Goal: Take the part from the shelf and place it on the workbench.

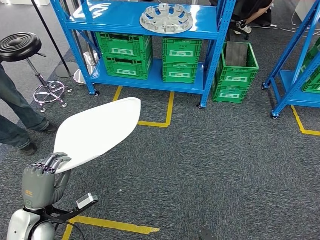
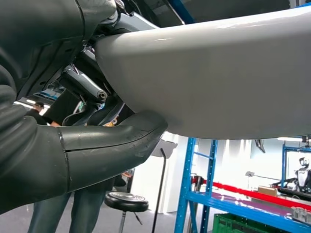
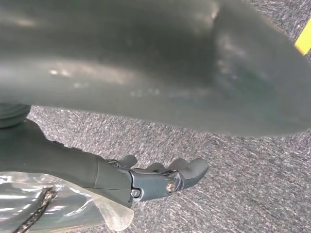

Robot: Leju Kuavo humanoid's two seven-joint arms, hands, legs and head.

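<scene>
carrying is the step in hand: the left hand (image 1: pixel 47 172) grips the near end of the white part (image 1: pixel 96 134), fingers (image 1: pixel 51 162) on top and thumb pressed beneath, holding it out over the carpet. the right hand (image 3: pixel 161 177) hangs released, fingers apart. beyond stands the blue shelf (image 1: pixel 151 25) with a wheel cover (image 1: pixel 166 18). next, i judge, comes turning to find the bench.

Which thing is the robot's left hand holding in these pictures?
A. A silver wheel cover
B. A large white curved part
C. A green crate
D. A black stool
B: in the head view the left hand grips the edge of the white curved part, held above the carpet, while the wheel cover lies on the blue shelf.
</scene>
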